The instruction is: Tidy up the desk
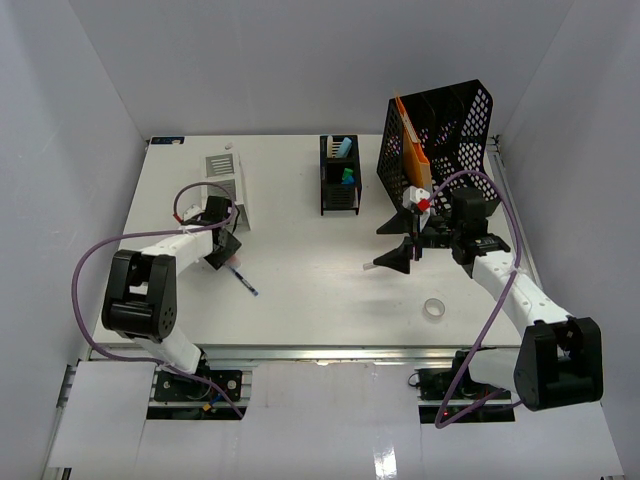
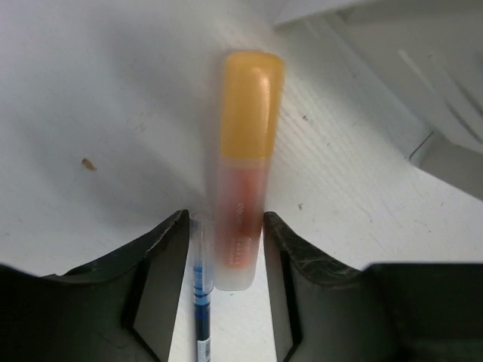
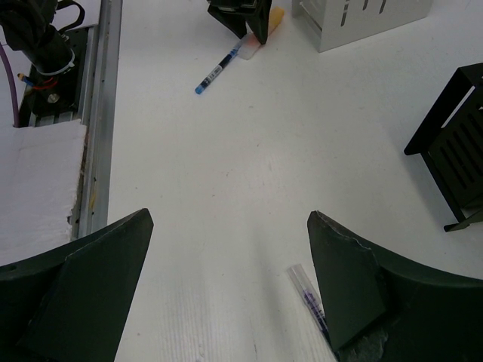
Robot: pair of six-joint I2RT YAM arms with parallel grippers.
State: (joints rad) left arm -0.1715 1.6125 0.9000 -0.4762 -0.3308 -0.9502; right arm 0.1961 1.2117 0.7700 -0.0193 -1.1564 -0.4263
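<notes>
White desk (image 1: 320, 285) spreads ahead of both arm bases, rail along its near edge; black mesh rack (image 1: 455, 130) at its far right corner. Over the right half, the right gripper (image 3: 230, 226) has jaws wide apart. Near the left edge, the left gripper (image 2: 225, 219) straddles an orange-capped tube (image 2: 249, 136) and a blue pen (image 2: 201, 302); cannot tell whether it pinches them.

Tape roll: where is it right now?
Top view, right side: the tape roll lies on the desk, close to the front rail and just left of the right arm.
</notes>
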